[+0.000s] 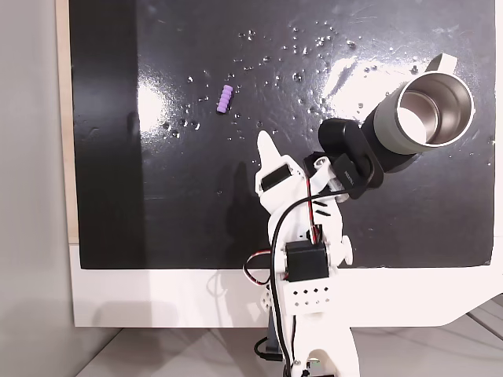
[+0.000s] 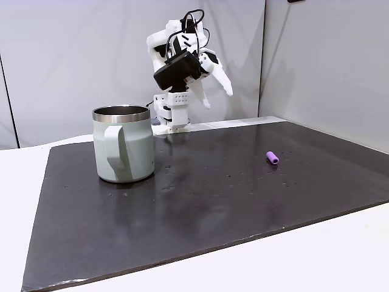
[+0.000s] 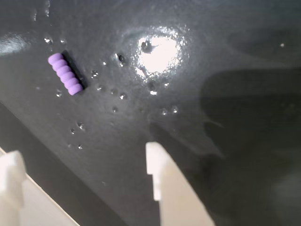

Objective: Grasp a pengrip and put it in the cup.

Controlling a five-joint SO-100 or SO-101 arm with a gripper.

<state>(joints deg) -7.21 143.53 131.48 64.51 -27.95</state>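
Pengrip (image 1: 225, 98) lying on mat, cup (image 1: 424, 118) well apart, gripper (image 3: 84, 174) raised, fingers seemingly parted

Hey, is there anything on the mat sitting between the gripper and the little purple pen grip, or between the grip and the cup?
Nothing visible blocks either path. The pengrip lies alone on the black mat, with only specks nearby. The open gripper hangs raised above the mat, and the cup stands apart.
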